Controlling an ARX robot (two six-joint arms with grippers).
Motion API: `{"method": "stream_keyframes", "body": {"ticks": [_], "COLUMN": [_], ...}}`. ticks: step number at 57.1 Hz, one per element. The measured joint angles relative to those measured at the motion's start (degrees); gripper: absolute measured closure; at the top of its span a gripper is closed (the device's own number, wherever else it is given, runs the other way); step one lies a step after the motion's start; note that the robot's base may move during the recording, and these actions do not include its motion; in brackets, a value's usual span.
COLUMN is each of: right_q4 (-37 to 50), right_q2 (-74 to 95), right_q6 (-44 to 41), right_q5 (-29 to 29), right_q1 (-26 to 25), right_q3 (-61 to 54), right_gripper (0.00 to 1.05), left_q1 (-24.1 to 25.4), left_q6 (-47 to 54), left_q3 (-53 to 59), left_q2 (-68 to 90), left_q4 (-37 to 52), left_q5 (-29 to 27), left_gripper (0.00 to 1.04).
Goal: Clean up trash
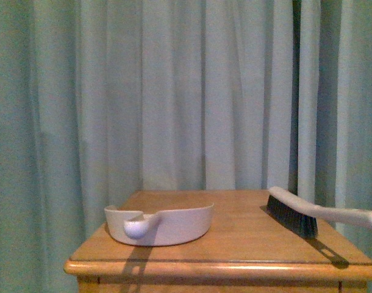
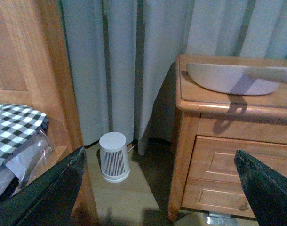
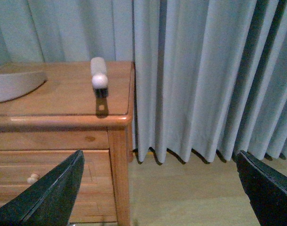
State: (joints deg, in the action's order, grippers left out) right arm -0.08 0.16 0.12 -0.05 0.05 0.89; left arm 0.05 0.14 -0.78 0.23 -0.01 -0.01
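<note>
the wooden nightstand (image 1: 235, 244) stood in front of the pale curtain (image 1: 192, 91); the beige dustpan (image 1: 174, 227) rested on the left part of the nightstand top, its rounded handle pointing toward the nightstand's front edge; the brush (image 1: 293, 215) lay on the right part of the nightstand top, dark bristles down, well apart from the dustpan; its pale handle reached out past the nightstand's right edge; the right wrist view showed that handle end-on near the same corner.

the trash did not show in any of the three views; its place relative to the nightstand could not be told.

the left gripper (image 2: 158, 154) hung low beside the nightstand on the dustpan's side, level with the nightstand's drawers (image 2: 228, 160); its fingers (image 2: 54, 193) stood wide apart; a ribbed white canister (image 2: 114, 157) stood on the floor near that side of the nightstand, just before the curtain; black-and-white checked fabric (image 2: 14, 132) lay farther from the nightstand than the canister.

the right gripper (image 3: 160, 157) hung low in front of the nightstand's brush-side corner; its fingers (image 3: 49, 197) also stood wide apart, with bare floor (image 3: 190, 193) and curtain showing between them.
</note>
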Motion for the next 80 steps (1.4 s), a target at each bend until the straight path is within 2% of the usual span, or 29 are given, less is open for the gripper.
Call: {"method": "stream_keyframes", "body": {"ticks": [12,16,21,25,29,41,48,54,68,80], "right_q4": [0.0,0.0,0.0,0.0,0.0,0.0,0.0,0.0,0.0,0.0], "right_q2": [0.0,0.0,0.0,0.0,0.0,0.0,0.0,0.0,0.0,0.0], "right_q6": [0.0,0.0,0.0,0.0,0.0,0.0,0.0,0.0,0.0,0.0], "right_q5": [0.0,0.0,0.0,0.0,0.0,0.0,0.0,0.0,0.0,0.0], "right_q1": [0.0,0.0,0.0,0.0,0.0,0.0,0.0,0.0,0.0,0.0], "right_q3": [0.0,0.0,0.0,0.0,0.0,0.0,0.0,0.0,0.0,0.0], "right_gripper": [0.07,0.07,0.07,0.07,0.07,0.07,0.07,0.07,0.07,0.07], "left_q1": [0.0,1.5,0.5,-1.4,-4.0,-17.2,-24.3,-28.2,-30.9,-31.1], "left_q6": [0.0,-4.2,-6.4,-6.3,-5.8,-6.3,-6.4,-8.2,-12.4,-11.1], "left_q3": [0.0,-1.7,-5.1,-10.4,-18.3,-46.5,-59.9,-68.8,-83.2,-86.8], "left_q2": [0.0,3.6,13.0,21.5,30.4,58.1,70.0,78.5,94.3,104.3], "left_q4": [0.0,-4.0,-2.8,-0.2,-1.2,-14.8,-17.4,-20.0,-25.2,-26.0], "left_q5": [0.0,7.7,9.0,6.8,3.7,-3.1,-8.0,-10.9,-14.6,-18.5], "left_gripper": [0.08,0.08,0.08,0.08,0.08,0.08,0.08,0.08,0.08,0.08]}}
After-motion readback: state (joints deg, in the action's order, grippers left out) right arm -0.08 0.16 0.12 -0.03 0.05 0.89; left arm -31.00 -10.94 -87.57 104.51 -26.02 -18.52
